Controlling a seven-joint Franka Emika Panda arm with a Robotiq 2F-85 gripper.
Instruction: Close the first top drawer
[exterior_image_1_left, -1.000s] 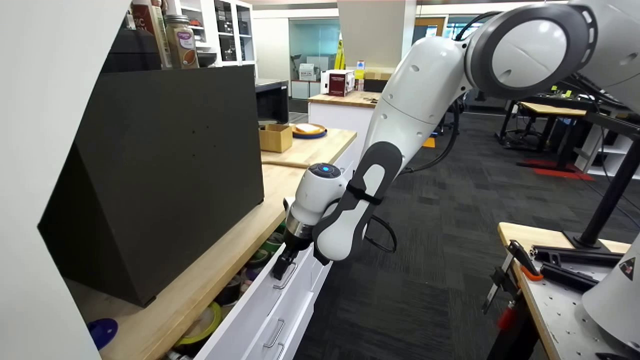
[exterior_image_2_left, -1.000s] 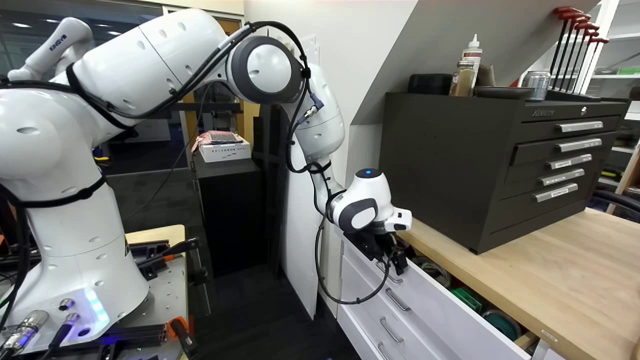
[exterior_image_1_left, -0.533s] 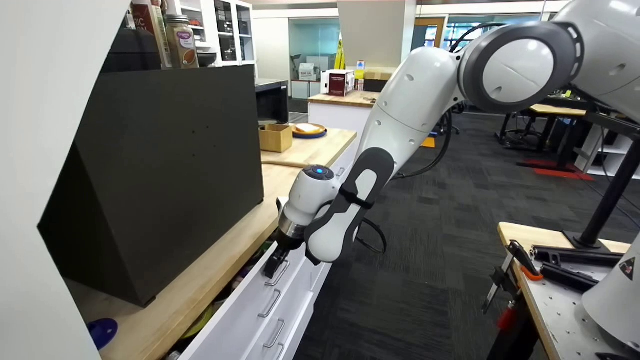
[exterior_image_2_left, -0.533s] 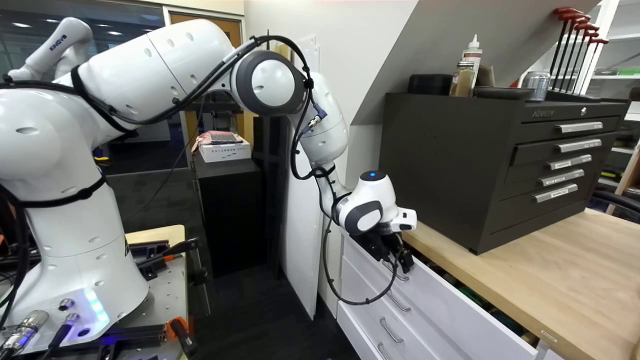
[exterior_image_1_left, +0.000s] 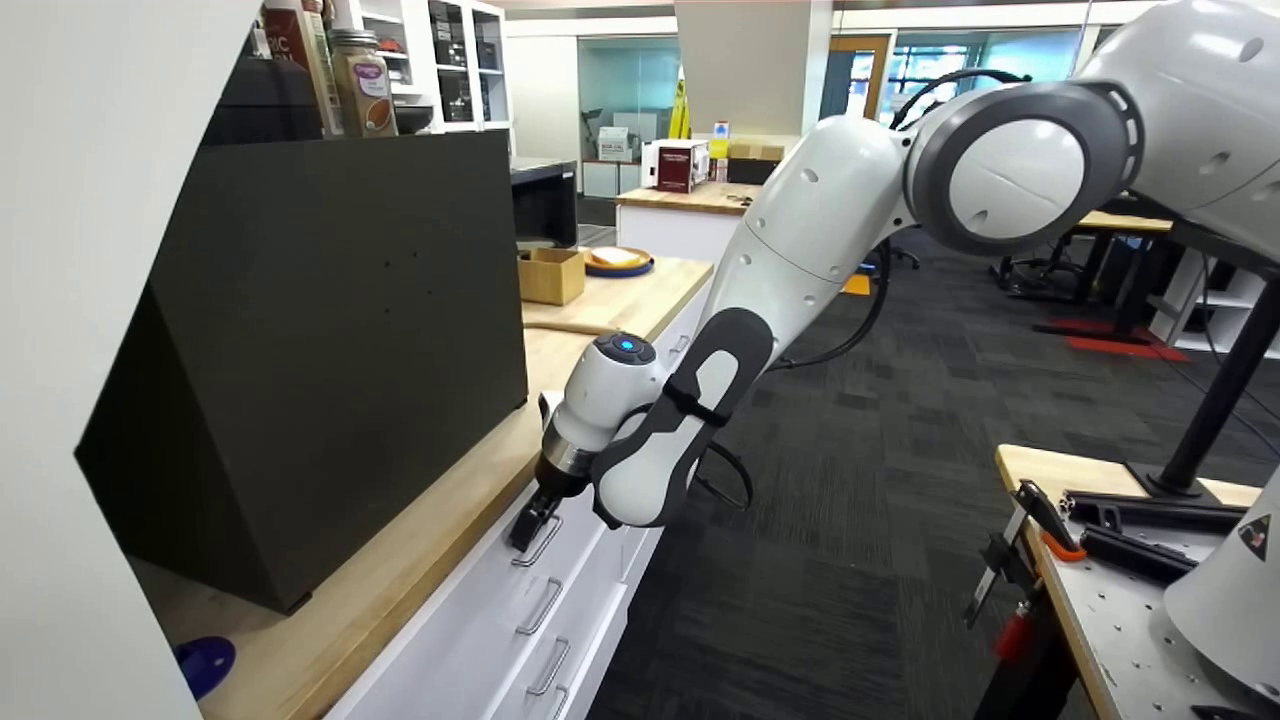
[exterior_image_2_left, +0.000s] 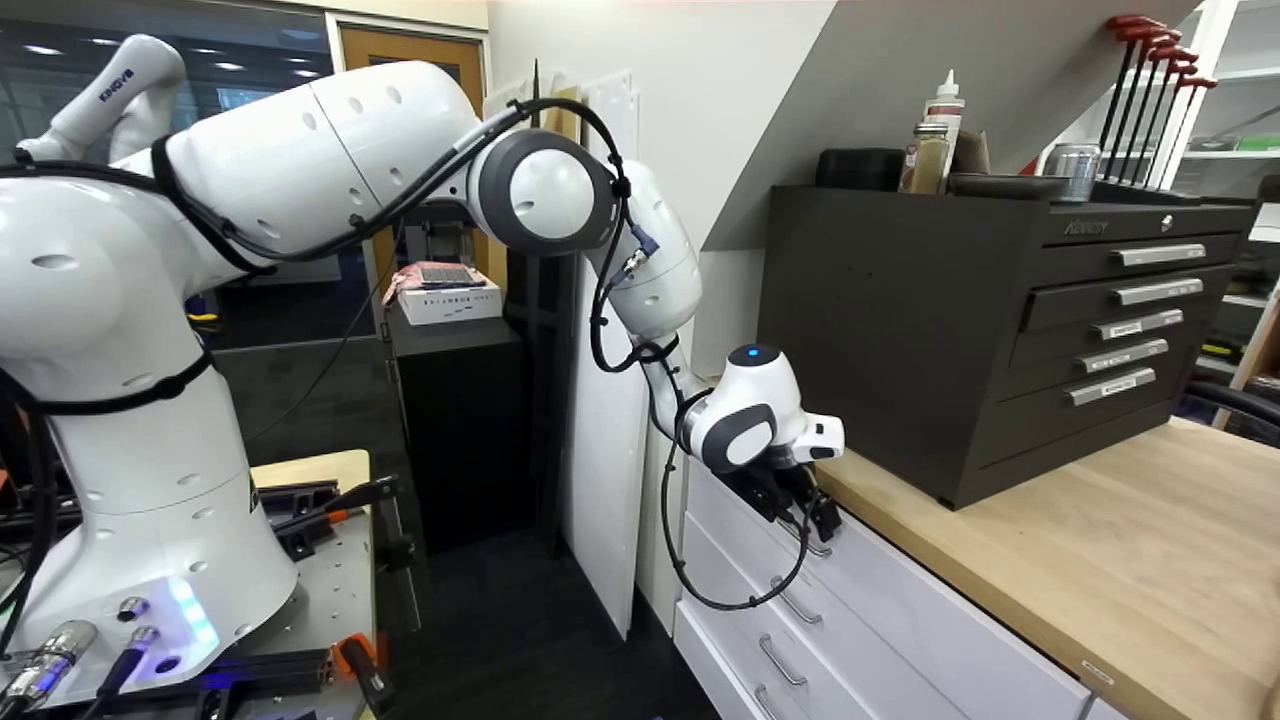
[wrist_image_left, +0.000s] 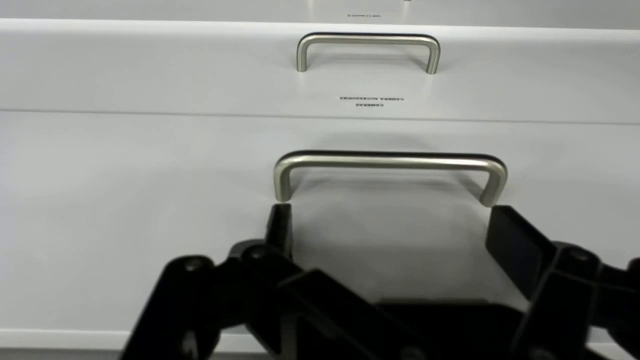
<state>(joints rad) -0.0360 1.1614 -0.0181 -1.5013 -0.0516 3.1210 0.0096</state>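
First top drawer (exterior_image_2_left: 925, 620) sits closed or nearly so under the counter (exterior_image_2_left: 1080, 540). End effector (wrist_image_left: 390, 220) is released — fingers (wrist_image_left: 515, 250) spread near the drawer's handle (wrist_image_left: 390, 161); contact unclear.

Second drawer (wrist_image_left: 320, 87): CAMERAS, CAMERA ACCESSORIES; chest (exterior_image_2_left: 960, 340): KENNEDY; rear arm (exterior_image_2_left: 148, 75): KINOVA

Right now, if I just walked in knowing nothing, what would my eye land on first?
Probably the big white robot arm, spanning the left and middle of an exterior view, its black gripper open right by the white top drawer. After that, perhaps the bulky dark chest standing on the wooden counter.
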